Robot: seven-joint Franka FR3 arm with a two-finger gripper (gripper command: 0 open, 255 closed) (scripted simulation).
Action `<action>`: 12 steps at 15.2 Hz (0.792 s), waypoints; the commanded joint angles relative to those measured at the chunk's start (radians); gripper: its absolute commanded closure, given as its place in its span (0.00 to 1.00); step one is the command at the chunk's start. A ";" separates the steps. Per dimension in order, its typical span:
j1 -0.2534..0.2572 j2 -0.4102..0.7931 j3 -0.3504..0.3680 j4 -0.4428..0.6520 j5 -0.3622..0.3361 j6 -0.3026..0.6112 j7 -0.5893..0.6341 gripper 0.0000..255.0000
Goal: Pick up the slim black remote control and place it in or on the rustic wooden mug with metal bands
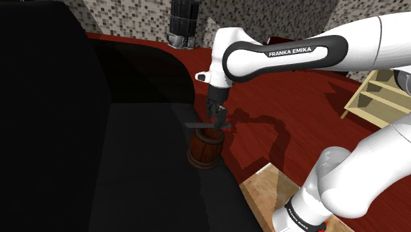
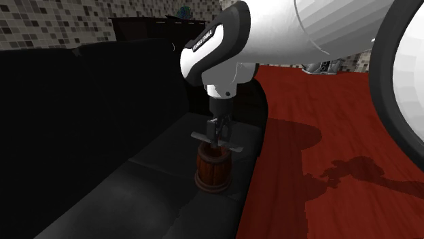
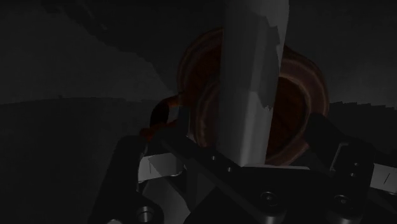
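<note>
Slim black slab-shaped remote control (image 2: 234,146) clasped mid-length in all-black two-finger gripper (image 2: 217,132), long axis level, crosswise just over mouth of round brown banded wooden mug (image 2: 213,170) directly beneath; probably only lowering and release left.

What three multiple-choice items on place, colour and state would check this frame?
1. Where does the mug stand?
A. on the red floor
B. on the black sofa seat
C. on a shelf
2. What colour is the mug?
A. reddish-brown
B. white
C. blue
3. The remote is:
A. lying on the seat
B. upright inside the mug
C. clasped in the jaws over the mug
Answers: 1 B, dark cushion lies under its base. 2 A, its sides show reddish-brown. 3 C, the jaws grip its middle, holding it level above the mug's mouth.
</note>
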State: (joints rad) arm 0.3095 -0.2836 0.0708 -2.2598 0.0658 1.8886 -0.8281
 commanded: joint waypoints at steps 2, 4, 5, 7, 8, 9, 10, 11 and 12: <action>-0.001 -0.003 -0.001 0.031 -0.001 -0.034 0.001 0.00; -0.002 -0.007 -0.004 0.095 -0.003 -0.102 0.001 0.00; -0.003 -0.006 -0.005 0.121 -0.004 -0.128 0.002 0.00; -0.003 -0.007 -0.005 0.121 -0.004 -0.128 0.002 0.00; -0.003 -0.006 -0.005 0.121 -0.004 -0.128 0.002 0.00; -0.003 -0.006 -0.005 0.121 -0.004 -0.128 0.002 0.00; -0.003 -0.006 -0.005 0.121 -0.004 -0.128 0.002 0.00; -0.003 -0.006 -0.005 0.122 -0.004 -0.128 0.002 0.00; -0.003 -0.006 -0.005 0.122 -0.004 -0.128 0.002 0.00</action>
State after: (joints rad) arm 0.3068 -0.2900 0.0661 -2.1385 0.0621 1.7608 -0.8265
